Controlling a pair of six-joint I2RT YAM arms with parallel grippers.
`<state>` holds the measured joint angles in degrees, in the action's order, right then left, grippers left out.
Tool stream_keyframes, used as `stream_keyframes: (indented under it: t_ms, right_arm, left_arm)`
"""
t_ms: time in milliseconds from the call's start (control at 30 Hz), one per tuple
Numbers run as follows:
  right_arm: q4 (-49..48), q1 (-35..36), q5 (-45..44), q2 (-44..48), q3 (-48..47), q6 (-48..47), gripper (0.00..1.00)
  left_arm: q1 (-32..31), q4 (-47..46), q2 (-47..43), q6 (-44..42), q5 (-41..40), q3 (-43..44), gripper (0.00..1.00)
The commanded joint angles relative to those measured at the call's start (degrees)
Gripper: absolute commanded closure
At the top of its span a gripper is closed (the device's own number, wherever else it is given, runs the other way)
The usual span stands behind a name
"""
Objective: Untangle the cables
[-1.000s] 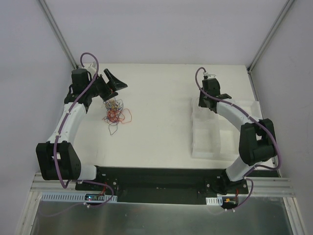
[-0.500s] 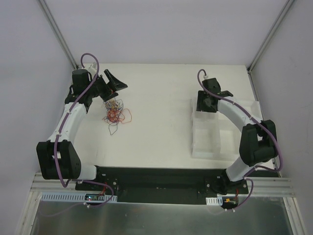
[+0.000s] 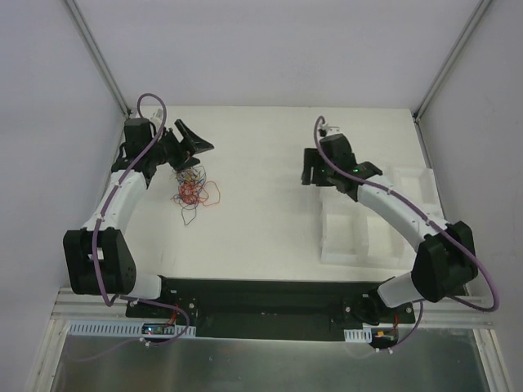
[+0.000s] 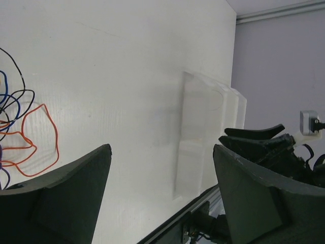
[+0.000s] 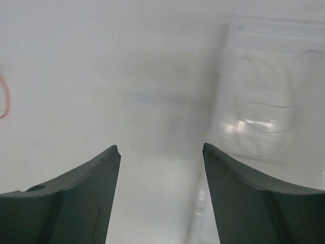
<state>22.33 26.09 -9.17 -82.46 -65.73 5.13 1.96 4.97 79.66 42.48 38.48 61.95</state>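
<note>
While spread and empty, lower right tool onto one outlying orange-red loop (image 4: pixel 56 147) of thin multicoloured wire tangle (image 3: pixel 189 188); keep left tool, likewise spread and empty, near it.

Right claw (image 5: pixel 160 146): two dark fingers (image 5: pixel 71 198) at the lower edge, spread wide, nothing between them.
Bench (image 5: pixel 101 66): white, slightly blurred.
Clear tray (image 5: pixel 264 28): upper right, on the bench; faint pale strands (image 5: pixel 259 109) curl inside it.
Orange-red cable (image 5: pixel 4 96): one short arc at the left edge.
</note>
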Motion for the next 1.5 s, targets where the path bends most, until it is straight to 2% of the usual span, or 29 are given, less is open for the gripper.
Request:
stream_keyframes:
  t_ms: [0, 167, 267, 333, 533, 633, 700, 1033, 1200, 1333, 1467]
  right_arm:
    - [-16.4, 10.11, 6.16, -5.76, -0.7, 7.43, 0.3]
    - [-32.15, 18.81, 14.35, -20.87, -8.6, 17.19, 0.3]
    - [-34.54, 22.42, 14.36, -29.23, -15.89, 20.09, 0.3]
    - [-35.94, 23.74, 13.57, -33.63, -18.28, 25.95, 0.3]
    - [-44.28, 25.59, 9.53, -39.36, -16.1, 42.14, 0.37]
    - [-48.77, 25.94, 7.26, -40.41, -12.68, 49.95, 0.45]
    - [-49.83, 26.38, 6.54, -41.55, -11.61, 54.09, 0.45]
    - [-50.28, 28.05, 5.48, -47.44, -13.71, 63.51, 0.48]
    - [-49.84, 27.97, 4.6, -49.73, -14.51, 67.55, 0.62]
    - [-49.14, 27.71, 4.07, -50.61, -15.74, 67.3, 0.66]
    - [-49.48, 26.48, 6.61, -51.66, -17.84, 65.98, 0.86]
  left_arm:
    - [1.29, -1.46, 1.29, 3.13, 0.1, -0.52, 0.2]
    - [6.12, -1.37, 0.68, 4.8, -0.68, -1.39, 0.2]
    - [8.58, -1.46, -0.38, 6.21, -2.09, -2.54, 0.21]
    - [9.73, -1.46, -0.29, 7.17, -1.66, -2.63, 0.21]
    - [10.26, -1.46, 0.76, 8.32, 0.28, -2.36, 0.23]
    - [10.26, -1.54, 0.68, 8.5, 0.37, -2.27, 0.23]
    - [10.26, -1.63, 0.67, 8.85, 0.72, -2.28, 0.23]
    - [10.26, -1.98, 0.5, 8.94, 0.63, -2.63, 0.23]
    - [10.26, -1.98, 0.41, 9.11, 0.11, -2.98, 0.23]
    - [10.26, -1.98, 0.67, 9.81, -1.12, -3.5, 0.25]
    - [10.17, -1.98, 1.37, 11.75, -2.53, -5.17, 0.26]
